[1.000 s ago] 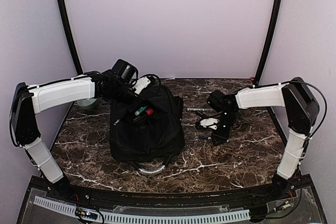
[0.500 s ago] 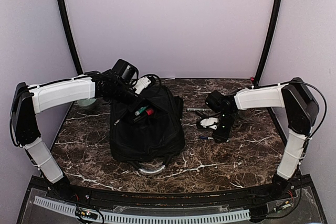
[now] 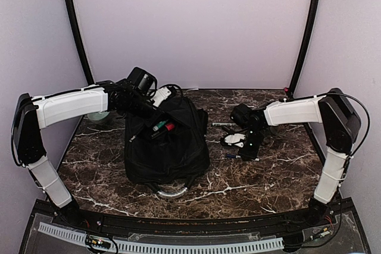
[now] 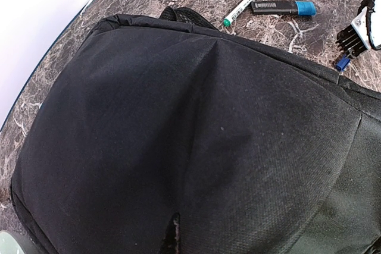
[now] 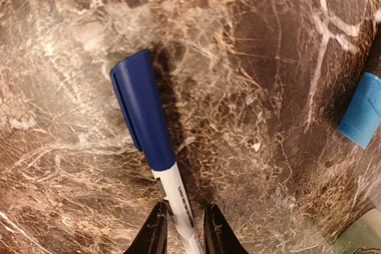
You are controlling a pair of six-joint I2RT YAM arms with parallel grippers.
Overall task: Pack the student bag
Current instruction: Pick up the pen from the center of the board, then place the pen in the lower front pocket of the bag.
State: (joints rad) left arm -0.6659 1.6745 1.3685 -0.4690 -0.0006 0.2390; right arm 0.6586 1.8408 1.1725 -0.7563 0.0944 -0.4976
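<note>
Black woven fabric, soft and slumped: the student bag (image 3: 166, 147) lies left of centre on the marble table (image 3: 268, 176), pale grey loop handle (image 3: 171, 193) toward the arms, red and green markers (image 3: 162, 127) in its open pocket. Right jaws straddle the white barrel of a blue-capped pen (image 5: 143, 111). Left jaws sit at the bag's far edge; how far open, I cannot tell.

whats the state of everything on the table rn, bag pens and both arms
student bag, on the table, pocket open, markers poking out
blue-capped pen, flat on the table, cap on
green-tipped marker, flat beside the bag
black marker, flat, blue cap on
left tool, at the bag's far edge, grip hidden
right tool, straddling the pen's barrel, grip unclear
</note>
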